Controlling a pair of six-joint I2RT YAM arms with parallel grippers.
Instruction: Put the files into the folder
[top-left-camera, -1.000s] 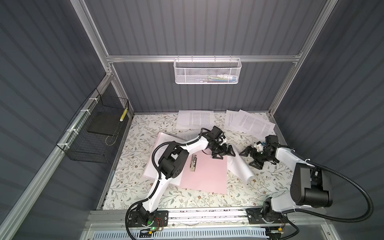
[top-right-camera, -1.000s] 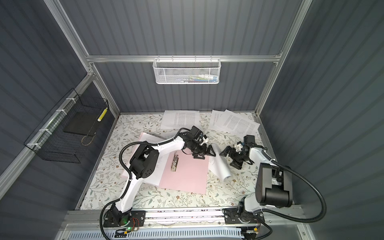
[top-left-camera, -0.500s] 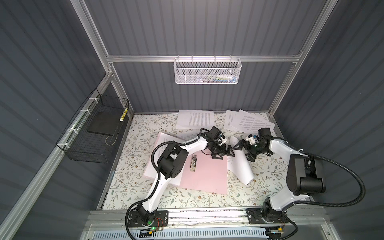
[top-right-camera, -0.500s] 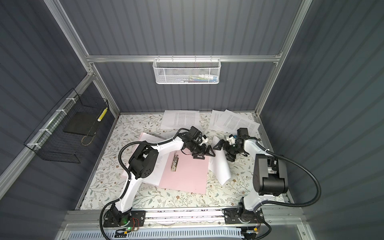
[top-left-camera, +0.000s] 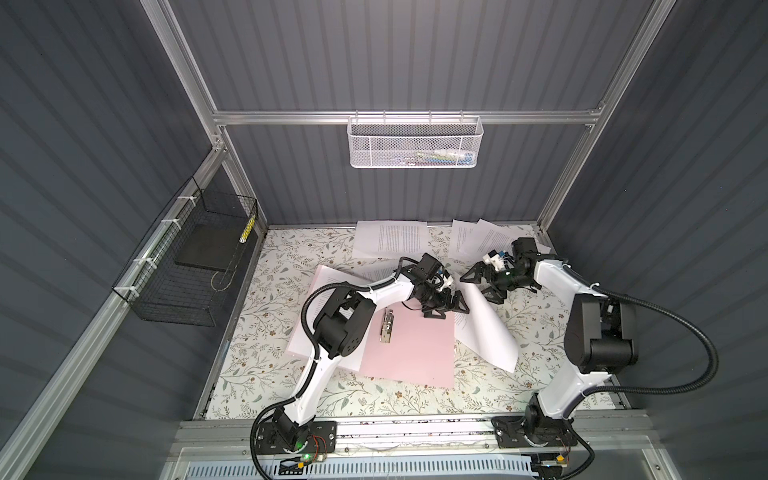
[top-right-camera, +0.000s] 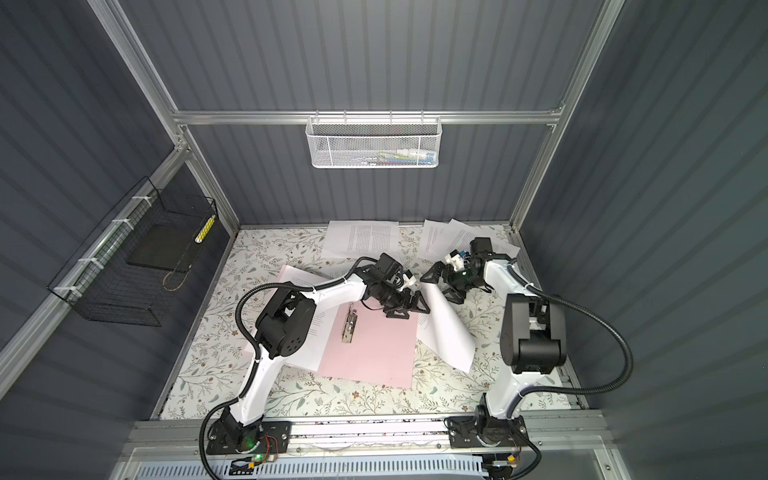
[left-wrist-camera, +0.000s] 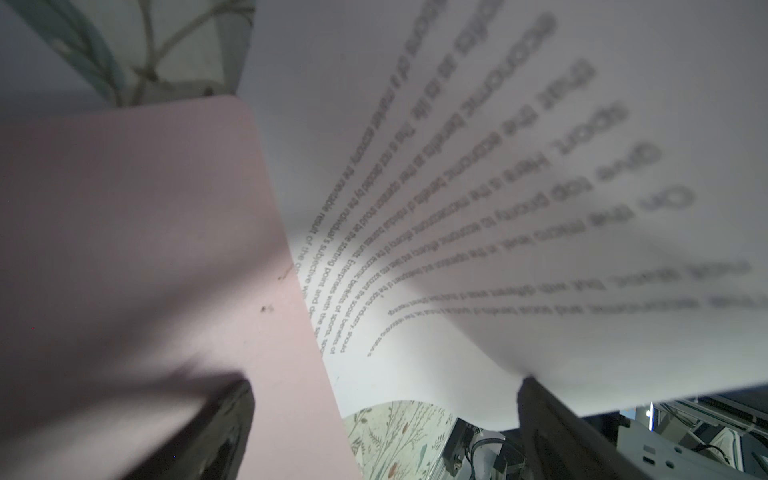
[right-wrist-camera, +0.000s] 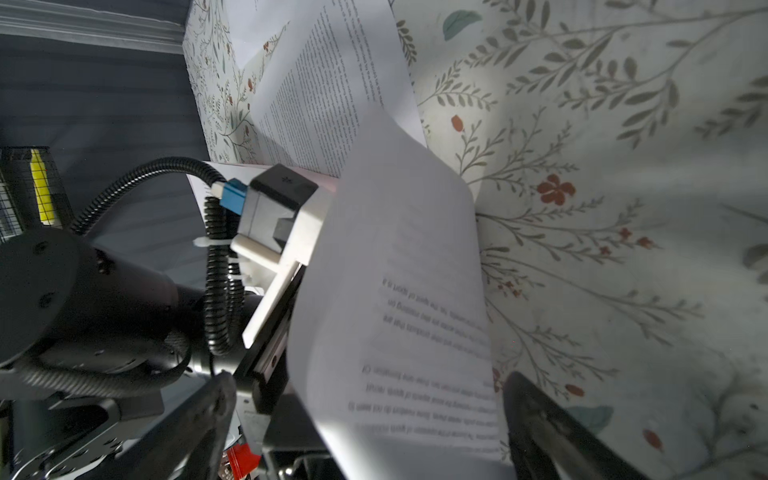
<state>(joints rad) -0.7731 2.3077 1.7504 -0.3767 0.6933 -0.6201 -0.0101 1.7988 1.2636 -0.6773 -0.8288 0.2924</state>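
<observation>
We record: folder (top-left-camera: 411, 349), pink, flat at mid-surface (top-left-camera: 266, 332). Files (top-left-camera: 390, 241) at the back wall; one curled sheet (top-left-camera: 486, 332) against the folder's edge. Left end effector (top-left-camera: 446, 307), jaws apart, at the folder's far corner. Right end effector (top-left-camera: 481, 286), jaws apart, at the curled sheet.

Surface (top-left-camera: 266, 340): pale, leaf-and-flower print all over, same in both top views.
Pink folder (top-left-camera: 411, 349) flat at middle, metal clip (top-left-camera: 387, 328) along its left side.
White printed sheets (top-left-camera: 300, 343) at folder's left, partly under my left arm (top-left-camera: 386, 286).
Single sheet (top-left-camera: 390, 239) flat at far edge, middle.
Fan of sheets (top-left-camera: 478, 239) toward far right corner, overlapping each other.
Curled sheet (top-left-camera: 490, 332) just right of folder: near end down on surface, far end lifted, one edge tucked under folder's right rim.
</observation>
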